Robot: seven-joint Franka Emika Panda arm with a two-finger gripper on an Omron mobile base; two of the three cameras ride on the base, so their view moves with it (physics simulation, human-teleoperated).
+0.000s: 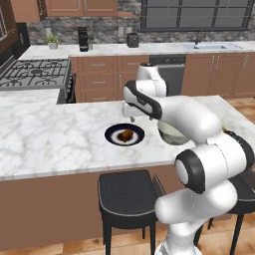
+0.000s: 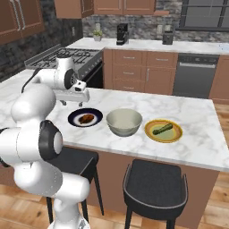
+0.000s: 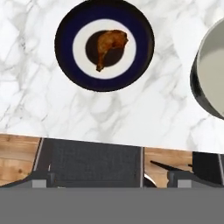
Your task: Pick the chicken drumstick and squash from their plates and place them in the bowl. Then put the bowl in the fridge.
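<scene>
End effector (image 2: 74, 101) open, lumpy reddish-brown chicken drumstick (image 3: 111, 44) on black plate (image 3: 70, 63)

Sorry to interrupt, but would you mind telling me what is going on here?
The robot arm hangs over the marble island with its gripper open and empty, above the black plate that carries the drumstick. The bowl stands empty beside that plate, and the squash lies on the yellow plate on the bowl's other side. Nothing has been moved into the bowl yet.
</scene>
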